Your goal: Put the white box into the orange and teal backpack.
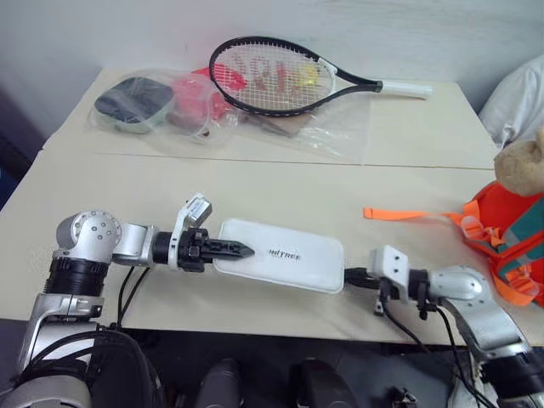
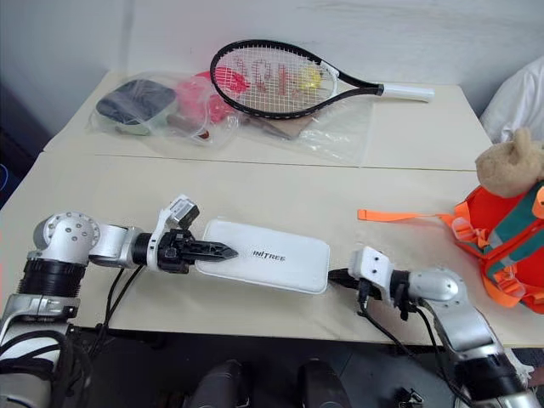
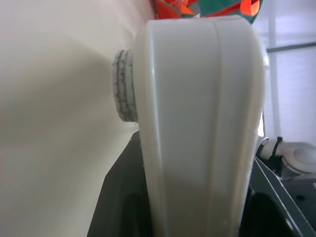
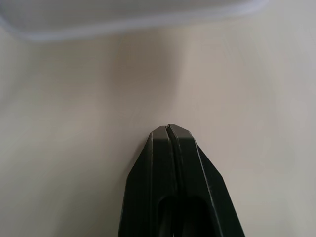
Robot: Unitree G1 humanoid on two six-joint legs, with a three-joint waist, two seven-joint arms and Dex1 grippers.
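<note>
Grasp step: left hand (image 1: 231, 250) clamped on the near-left end of the white box (image 1: 285, 255) held up mid-bench, right hand (image 4: 170, 129) clenched empty beside its other end; next, carry rightward to the orange and teal backpack (image 1: 510, 242).

The box (image 1: 283, 255) is held above the table near its front edge, roughly in the middle. The left gripper (image 1: 242, 251) comes in from the left and sits over the box's left end, with the box between its fingers in the wrist view. The right gripper (image 4: 169, 129) is just off the box's right end, down on the tabletop. The backpack (image 1: 510, 242) is way over at the right edge, toy (image 1: 523, 166) on top, one strap (image 1: 408, 214) trailing left toward the box. At the back, a racket (image 1: 272, 76) lies on top of some plastic bags (image 1: 161, 106).
</note>
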